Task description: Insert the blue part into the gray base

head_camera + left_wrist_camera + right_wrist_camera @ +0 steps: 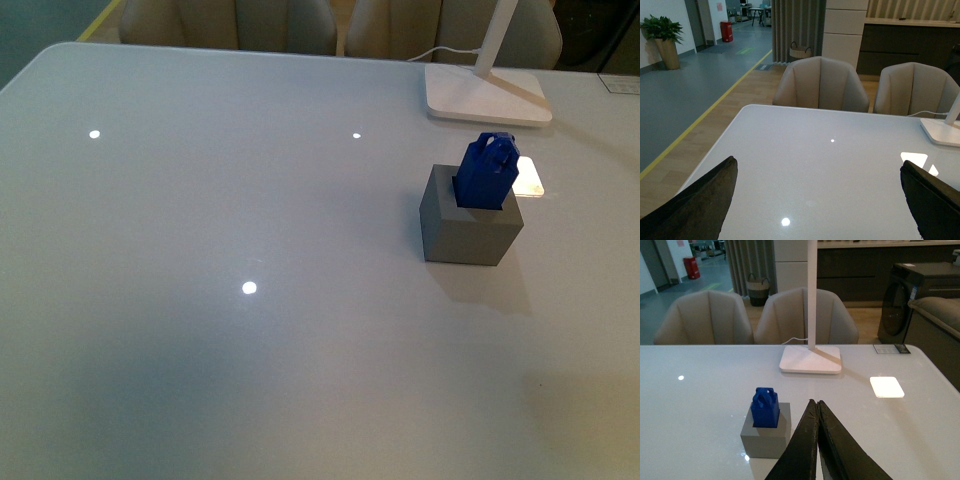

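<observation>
Gray base (pixel 468 228) sits on the table (pixel 200 300) toward the far right corner, just in front of the white lamp foot (pixel 487 95). Blue part (pixel 487 172) is seated in the square hole in its top face; lower body is down in the hole, upper half and loop handle stick up above the rim. In the front view it looks slightly tilted toward the far edge; in the right wrist view it reads closer to upright, so I can't call the tilt for sure.

Base is matte gray, cube-shaped, flat on the surface. Blue part is dark blue, boxy, narrower than the cube.

Right gripper (pixel 818 407) has its fingers pressed together, tips touching, holding nothing. It's on the near side of the base, apart from it. Left gripper (pixel 815 200) is spread wide, one dark finger (pixel 700 200) at each side of the frame, nothing between them, over the left part of the table, well apart from the base.

No arm shows in the front view.
</observation>
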Robot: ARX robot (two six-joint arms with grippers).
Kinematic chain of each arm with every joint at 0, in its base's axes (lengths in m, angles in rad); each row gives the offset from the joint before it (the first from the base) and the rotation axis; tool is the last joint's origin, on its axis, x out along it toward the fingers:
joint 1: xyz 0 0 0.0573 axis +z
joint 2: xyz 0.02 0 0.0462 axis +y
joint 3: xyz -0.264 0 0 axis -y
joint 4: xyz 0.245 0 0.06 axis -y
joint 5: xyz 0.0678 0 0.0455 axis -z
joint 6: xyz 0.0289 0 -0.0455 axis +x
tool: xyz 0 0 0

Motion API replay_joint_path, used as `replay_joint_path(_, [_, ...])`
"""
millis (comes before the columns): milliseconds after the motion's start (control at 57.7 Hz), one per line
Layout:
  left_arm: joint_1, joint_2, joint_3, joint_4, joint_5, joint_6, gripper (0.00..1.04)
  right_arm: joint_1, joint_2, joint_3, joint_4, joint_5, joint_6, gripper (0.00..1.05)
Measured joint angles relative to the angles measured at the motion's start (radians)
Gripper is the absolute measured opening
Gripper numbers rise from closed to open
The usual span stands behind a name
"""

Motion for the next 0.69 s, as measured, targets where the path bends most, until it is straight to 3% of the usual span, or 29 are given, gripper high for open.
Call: replay_joint_path(694, [0.0, 0.0, 0.0, 0.0, 0.0, 0.0, 0.97, 0.0, -0.265, 0.0, -0.263, 0.0, 0.0, 0.02])
